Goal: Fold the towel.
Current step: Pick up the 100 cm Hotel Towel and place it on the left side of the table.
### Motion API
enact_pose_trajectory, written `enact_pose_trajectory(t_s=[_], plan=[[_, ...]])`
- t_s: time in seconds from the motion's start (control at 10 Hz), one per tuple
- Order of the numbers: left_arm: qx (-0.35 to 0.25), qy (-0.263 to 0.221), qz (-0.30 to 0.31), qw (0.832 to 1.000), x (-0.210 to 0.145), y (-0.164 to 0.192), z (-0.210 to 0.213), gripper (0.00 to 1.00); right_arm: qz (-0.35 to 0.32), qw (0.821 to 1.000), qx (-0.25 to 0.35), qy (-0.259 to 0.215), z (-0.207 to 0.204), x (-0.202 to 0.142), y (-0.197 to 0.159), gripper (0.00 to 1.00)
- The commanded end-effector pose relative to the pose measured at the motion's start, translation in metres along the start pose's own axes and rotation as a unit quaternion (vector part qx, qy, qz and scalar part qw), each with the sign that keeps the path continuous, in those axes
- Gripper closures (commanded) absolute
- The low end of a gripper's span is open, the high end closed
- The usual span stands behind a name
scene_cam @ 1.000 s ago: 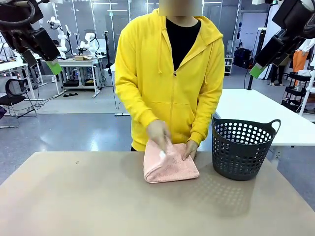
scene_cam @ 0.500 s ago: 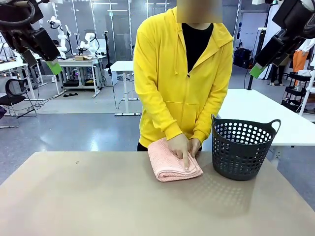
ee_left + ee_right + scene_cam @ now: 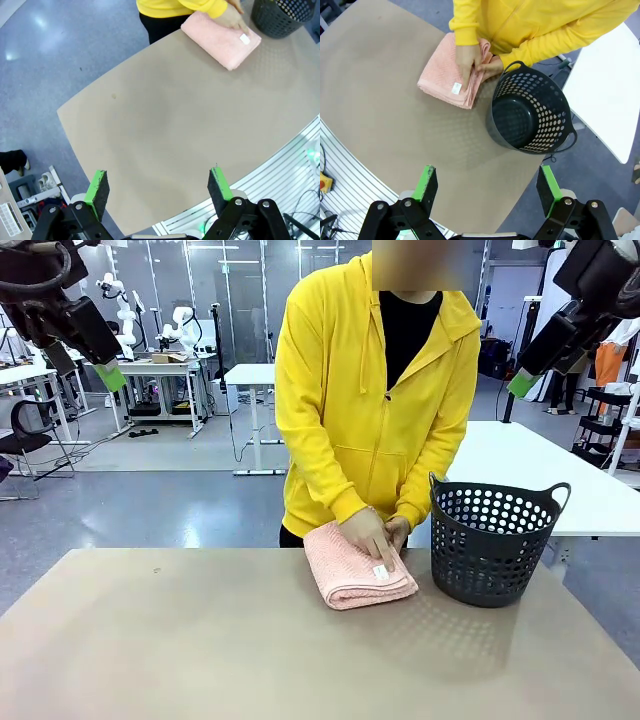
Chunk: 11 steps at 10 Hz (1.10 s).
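Observation:
The salmon-pink towel (image 3: pixel 352 572) lies folded into a thick bundle at the table's far edge, its small white tag (image 3: pixel 381 571) facing up. A person in a yellow hoodie presses both hands (image 3: pixel 372 533) on its right end. From above, the towel (image 3: pixel 444 75) sits just left of the dark basket (image 3: pixel 530 112), and the towel (image 3: pixel 218 36) also shows in the left wrist view. My left gripper (image 3: pixel 90 368) hangs open high at the upper left, far from the towel. My right gripper (image 3: pixel 524 381) hangs open high at the upper right. Both pairs of jaws (image 3: pixel 157 186) (image 3: pixel 486 184) hold nothing.
A dark perforated basket (image 3: pixel 495 540) with two handles stands at the table's far right, close beside the towel. The tan table (image 3: pixel 200 640) spreads wide in front of the person. A white table (image 3: pixel 520 465) stands behind the basket.
The person folded the towel over into a narrower bundle, moved it slightly toward the basket, and now presses on it with the tag on top. Both arms have stayed still.

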<state>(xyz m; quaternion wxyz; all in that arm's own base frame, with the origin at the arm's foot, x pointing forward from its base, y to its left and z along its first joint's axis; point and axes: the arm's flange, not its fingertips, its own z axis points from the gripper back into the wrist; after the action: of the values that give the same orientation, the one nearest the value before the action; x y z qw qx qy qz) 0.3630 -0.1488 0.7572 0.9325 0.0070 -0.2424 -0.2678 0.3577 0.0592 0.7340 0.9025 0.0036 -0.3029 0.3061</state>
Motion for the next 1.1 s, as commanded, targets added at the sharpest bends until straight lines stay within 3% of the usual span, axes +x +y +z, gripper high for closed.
enact_pose_trajectory(t_s=[0.0,1.0], plan=[[0.002,0.002,-0.009,1.000,-0.0007,0.0017,0.0025,0.00,-0.002,1.000,-0.005,0.001,0.0006,-0.0004,0.0005,0.00],[0.002,0.002,-0.009,1.000,-0.0007,0.0017,0.0025,0.00,-0.002,1.000,-0.005,0.001,0.0006,-0.0004,0.0005,0.00]])
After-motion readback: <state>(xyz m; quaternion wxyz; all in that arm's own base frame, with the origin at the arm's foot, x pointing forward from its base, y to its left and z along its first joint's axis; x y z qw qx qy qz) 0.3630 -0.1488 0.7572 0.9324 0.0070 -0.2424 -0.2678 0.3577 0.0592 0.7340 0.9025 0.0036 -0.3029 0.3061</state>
